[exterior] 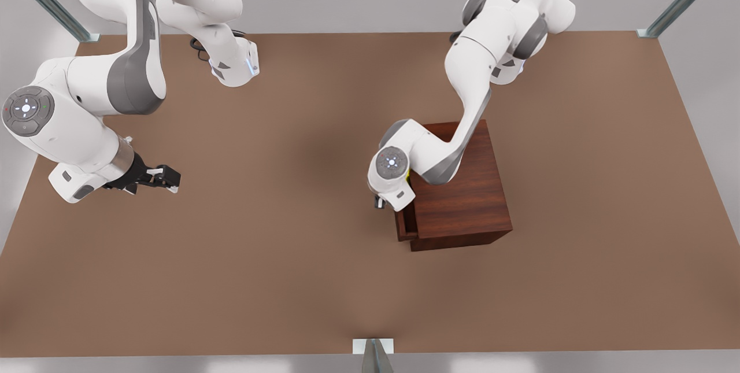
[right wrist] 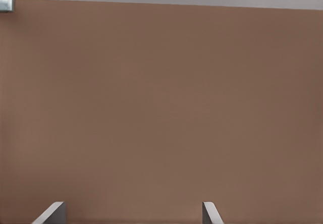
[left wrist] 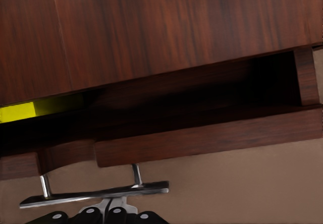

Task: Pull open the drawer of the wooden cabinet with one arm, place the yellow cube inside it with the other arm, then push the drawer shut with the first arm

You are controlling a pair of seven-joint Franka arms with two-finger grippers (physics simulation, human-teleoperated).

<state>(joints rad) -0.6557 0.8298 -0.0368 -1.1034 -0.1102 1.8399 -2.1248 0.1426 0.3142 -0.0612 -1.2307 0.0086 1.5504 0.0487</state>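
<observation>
so the left gripper sits right at the drawer handle (can't tell if it's clamped), drawer's nearly shut with the yellow cube inside, cabinet toward the table's middle, right gripper waits open.

No readable text, labels, brands or numbers anywhere. Nothing printed on the wooden cabinet, the drawer or the table.
</observation>
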